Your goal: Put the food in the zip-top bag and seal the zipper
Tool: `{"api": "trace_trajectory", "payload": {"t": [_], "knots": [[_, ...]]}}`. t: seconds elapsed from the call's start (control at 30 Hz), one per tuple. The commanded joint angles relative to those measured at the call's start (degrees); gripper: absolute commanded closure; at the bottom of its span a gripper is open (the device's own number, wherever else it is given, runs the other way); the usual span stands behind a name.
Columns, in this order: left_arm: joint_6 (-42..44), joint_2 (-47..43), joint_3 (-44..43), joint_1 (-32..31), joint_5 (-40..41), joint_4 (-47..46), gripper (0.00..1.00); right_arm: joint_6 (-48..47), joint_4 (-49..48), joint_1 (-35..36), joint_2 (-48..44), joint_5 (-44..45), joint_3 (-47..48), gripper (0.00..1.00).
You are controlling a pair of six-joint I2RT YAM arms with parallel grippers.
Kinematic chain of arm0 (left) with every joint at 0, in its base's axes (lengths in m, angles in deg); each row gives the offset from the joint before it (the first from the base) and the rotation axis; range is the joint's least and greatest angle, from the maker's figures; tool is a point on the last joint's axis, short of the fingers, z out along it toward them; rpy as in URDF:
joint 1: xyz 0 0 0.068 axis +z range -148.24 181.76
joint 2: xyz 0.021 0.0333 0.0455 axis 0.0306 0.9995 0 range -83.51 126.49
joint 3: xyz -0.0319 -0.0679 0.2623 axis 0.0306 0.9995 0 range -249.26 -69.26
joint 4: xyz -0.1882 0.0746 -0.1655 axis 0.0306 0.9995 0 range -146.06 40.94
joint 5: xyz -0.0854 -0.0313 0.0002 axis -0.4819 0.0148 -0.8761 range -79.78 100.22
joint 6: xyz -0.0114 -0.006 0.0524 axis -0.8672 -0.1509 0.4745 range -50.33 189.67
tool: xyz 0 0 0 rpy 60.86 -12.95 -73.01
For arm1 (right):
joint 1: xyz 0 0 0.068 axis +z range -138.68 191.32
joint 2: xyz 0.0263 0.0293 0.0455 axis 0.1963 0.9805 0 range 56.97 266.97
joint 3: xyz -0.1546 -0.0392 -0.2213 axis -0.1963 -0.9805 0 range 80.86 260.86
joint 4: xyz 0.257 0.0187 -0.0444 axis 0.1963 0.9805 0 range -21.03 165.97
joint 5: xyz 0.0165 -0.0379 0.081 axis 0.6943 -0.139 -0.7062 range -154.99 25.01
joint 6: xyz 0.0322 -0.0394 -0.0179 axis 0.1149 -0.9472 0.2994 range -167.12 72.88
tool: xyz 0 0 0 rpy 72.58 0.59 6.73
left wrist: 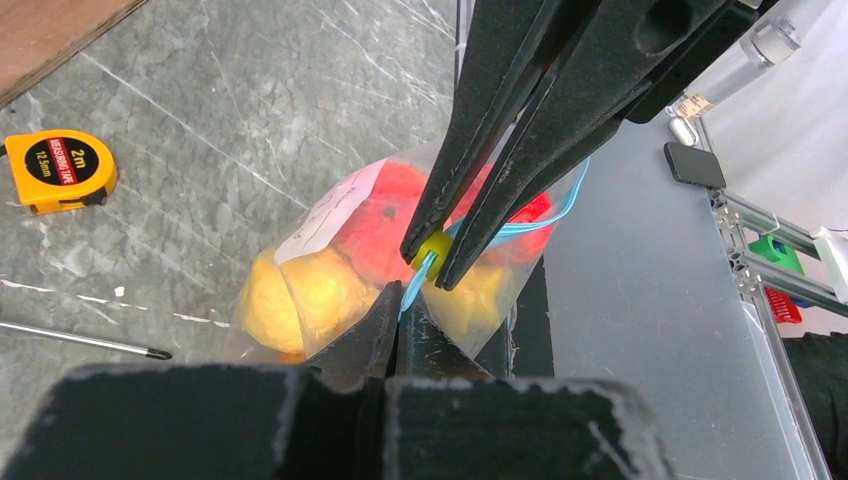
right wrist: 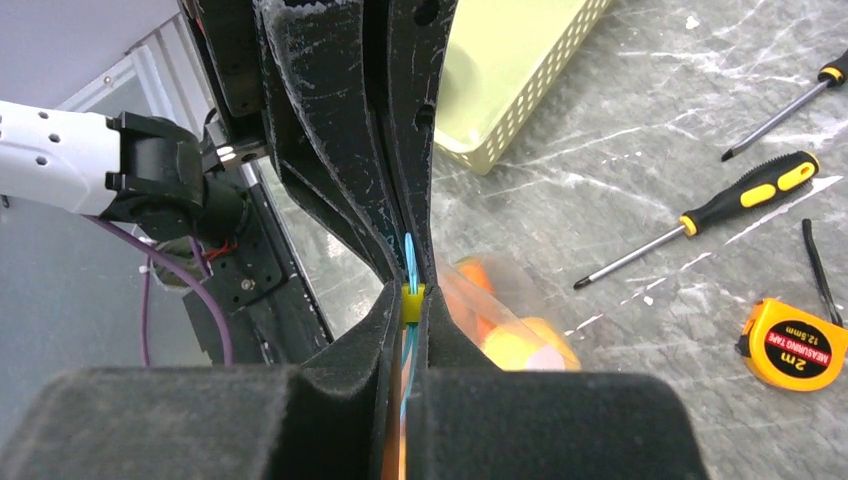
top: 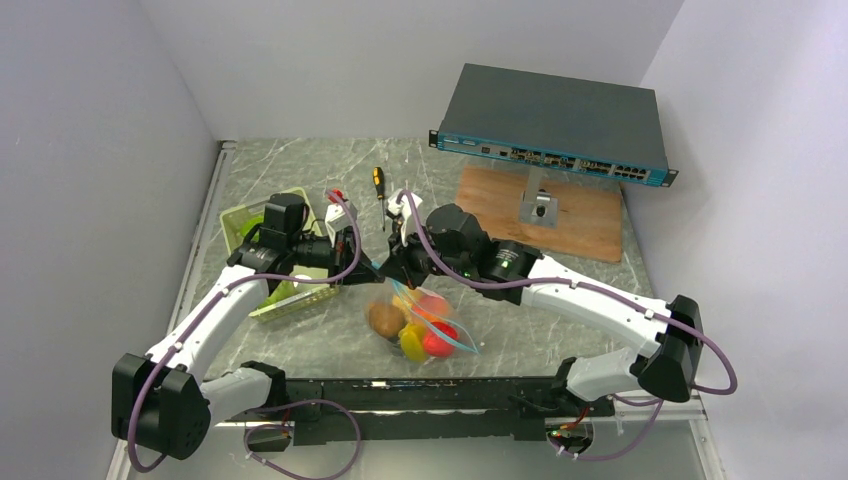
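Desk (top: pixel 330 340): zip-top bag (top: pixel 452 320) at centre, food (top: pixel 436 340) inside. Your left gripper (left wrist: pixel 397 305) and right gripper (left wrist: pixel 432 262) both pinch the zipper (left wrist: pixel 510 229) at its 10 o'clock end. The strip runs toward 4 o'clock.

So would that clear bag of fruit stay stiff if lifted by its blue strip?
Probably floppy: the zip-top bag is thin film draped around the food. It would likely be bottom-heavy, sagging below the zipper. The rounded fruits may shift inside.
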Motion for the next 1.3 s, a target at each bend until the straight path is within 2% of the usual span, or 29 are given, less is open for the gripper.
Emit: {"api": "trace_trajectory", "payload": {"t": [0.0, 0.53, 1.03, 1.27], "knots": [[0.65, -0.14, -1.28, 0.72, 3.4, 0.91, 1.0, -0.41, -0.77, -0.06, -3.85, 0.72, -0.4, 1.0], [0.65, -0.61, -1.2, 6.4, 10.03, 1.44, 1.0, -1.11, 4.74, -0.13, -13.74, 3.42, -5.97, 1.0], [-0.27, -0.3, -1.3, 10.75, 10.93, 1.25, 1.0, 0.0, 14.98, -0.06, -26.88, 11.41, -12.18, 1.0], [0.16, 0.13, -1.64, 11.45, 12.29, 2.22, 1.0, 1.11, 18.14, -0.15, -29.88, 12.82, -13.53, 1.0]]}}
